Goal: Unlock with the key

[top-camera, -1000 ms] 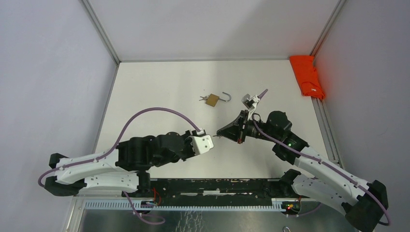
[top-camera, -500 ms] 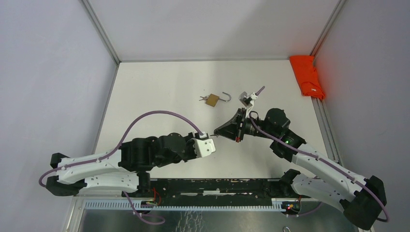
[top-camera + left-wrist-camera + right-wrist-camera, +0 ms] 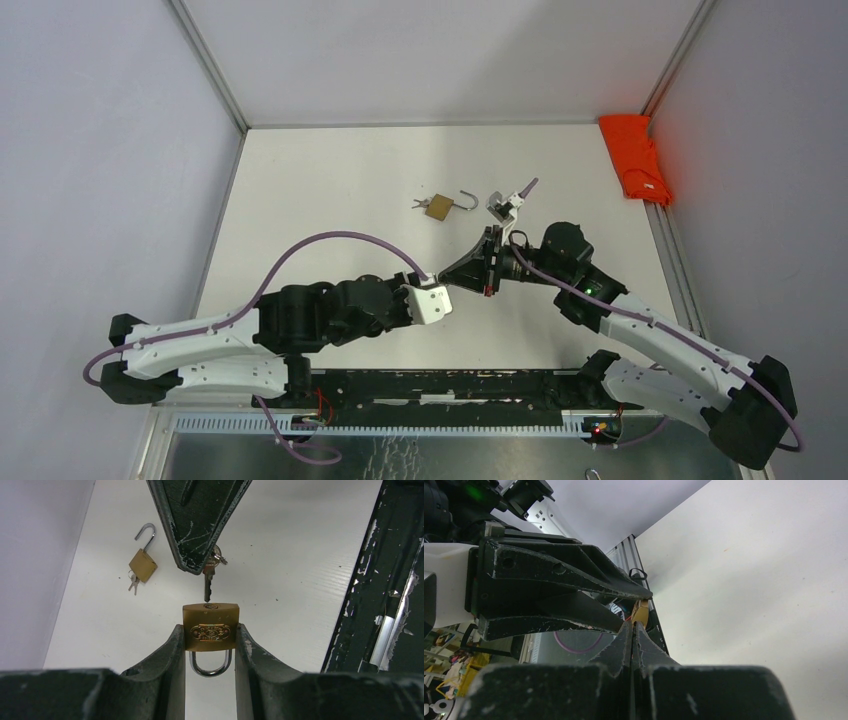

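1. Top: left gripper (image 3: 446, 288) and right gripper (image 3: 453, 281) meet tip to tip over the near half of the table (image 3: 330, 190). Second padlock (image 3: 439, 207), shackle open, lies farther back. Grip states unreadable here.
2. Left wrist: left gripper pinches the brass padlock (image 3: 210, 626) by its sides, shackle closed. Right gripper pinches the key (image 3: 208, 584); key tip sits at the keyhole, insertion unclear.
3. Right wrist: right fingers pressed together, key hidden; padlock just beyond the tips.

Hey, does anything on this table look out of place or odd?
A second padlock lies on the table, shackle open with keys in it, apart from the shut padlock that the left end effector grips facing the key in the right end effector. An orange cloth sits at the far right edge.
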